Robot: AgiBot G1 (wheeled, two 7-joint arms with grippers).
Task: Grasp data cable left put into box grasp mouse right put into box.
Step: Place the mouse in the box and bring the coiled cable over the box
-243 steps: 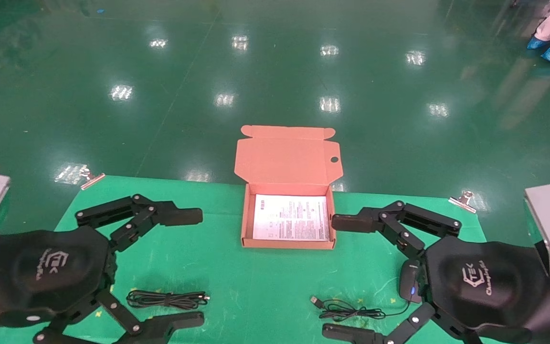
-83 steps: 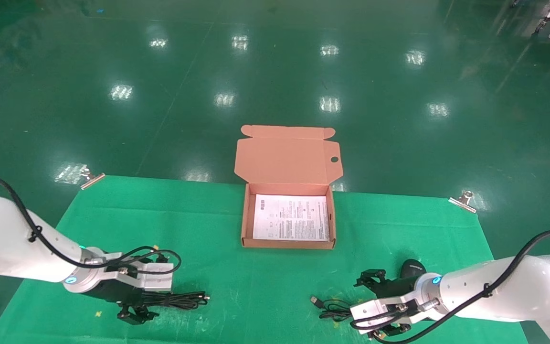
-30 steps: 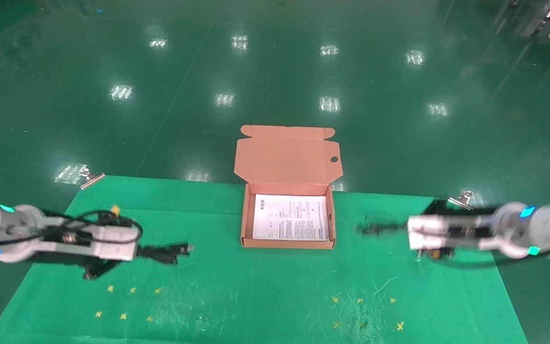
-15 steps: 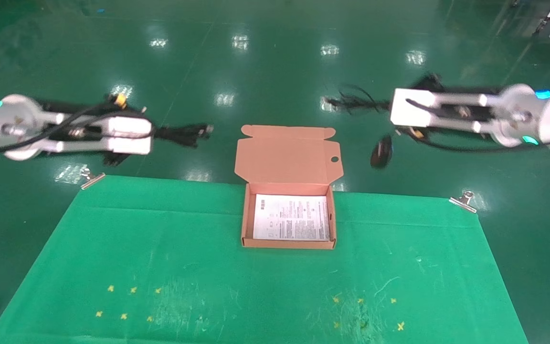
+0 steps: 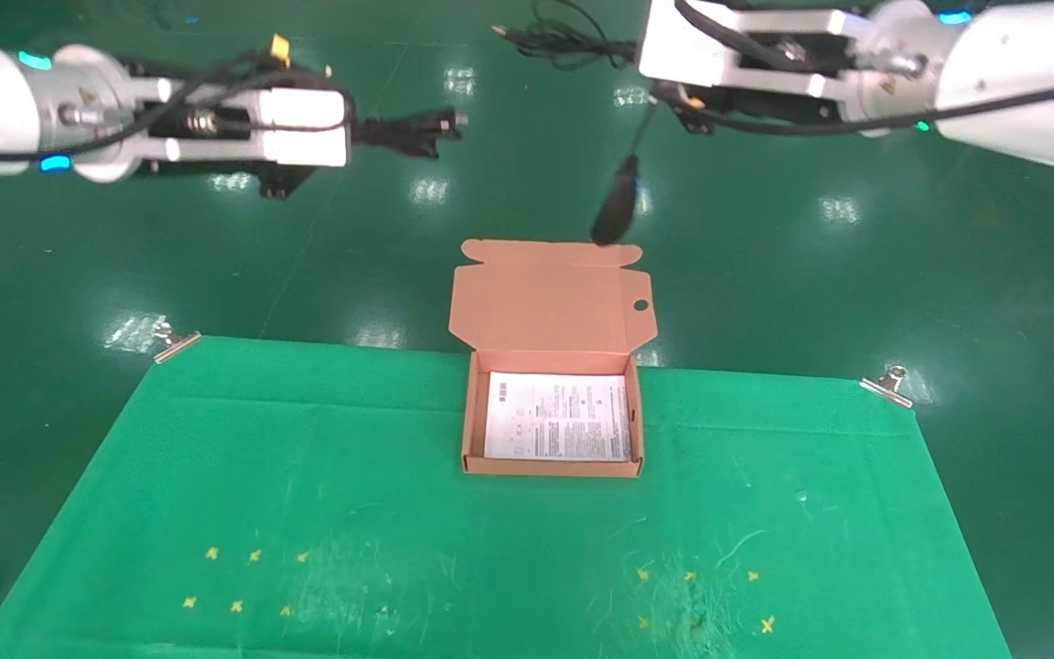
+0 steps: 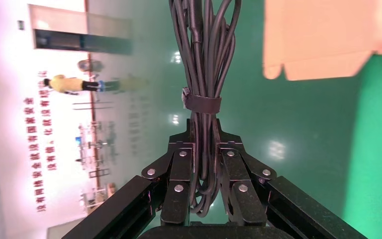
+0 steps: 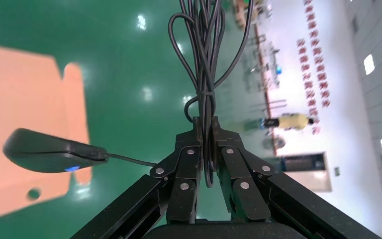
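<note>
Now both arms are raised high above the far side of the green mat, so the carry toward the box seems to be the step in hand, with nothing yet placed. At the left, the left gripper is clenched on the data cable, its fingers pinching the tied bundle near one end; in the head view the bundle sticks out level from the gripper, its long axis running left to right and its plug end pointing toward the middle, well above the floor beyond the mat's far edge. In the middle, the box sits open against the mat's far edge, its flap lid standing up and the white printed sheet lying flat inside; it holds nothing else. At the right, the right gripper is clamped on the mouse's cord, not on its body, so the mouse dangles below on a single strand, its long axis near upright, hanging just above the lid's top edge in the head view. I judge the next move calls for bringing each load down over the open tray, allowing for the swing of the hanging mouse.
</note>
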